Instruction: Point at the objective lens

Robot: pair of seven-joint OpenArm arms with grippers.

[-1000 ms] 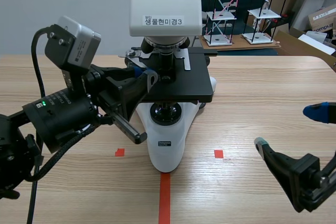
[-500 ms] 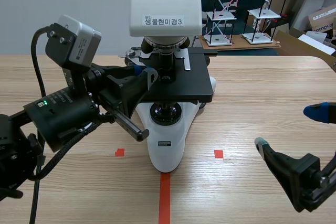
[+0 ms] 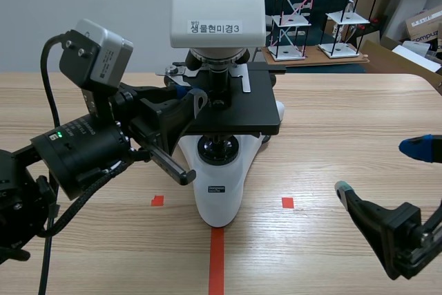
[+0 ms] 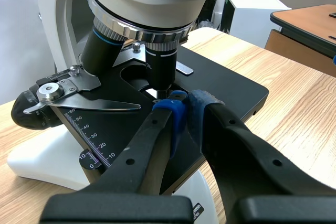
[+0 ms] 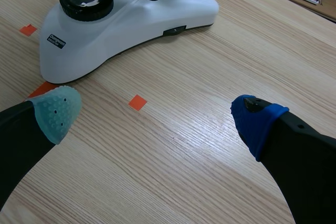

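A white microscope (image 3: pixel 217 195) with a black stage (image 3: pixel 238 112) stands mid-table. Its objective lens (image 3: pixel 220 81) hangs from the turret over the stage. In the left wrist view the dark objective lens (image 4: pixel 160 69) points down at the stage opening, with a second objective (image 4: pixel 100 51) beside it. My left gripper (image 4: pixel 185 109) is shut on nothing; its blue pads sit together just in front of and below the lens tip, above the stage. Seen from the scene view, the left gripper (image 3: pixel 188 96) comes in from the left at stage height. My right gripper (image 3: pixel 378 167) rests open low at the right, away from the microscope base (image 5: pixel 126 19).
Slide clips and a scale (image 4: pixel 79 95) lie on the stage beside the lens. Wire model racks (image 3: pixel 297 12) and cardboard boxes (image 3: pixel 425 25) stand behind the table. Bare wooden tabletop (image 5: pixel 173 129) lies under the right gripper (image 5: pixel 157 114).
The left arm rose very slightly in the first half second, then held still. The right arm has not moved.
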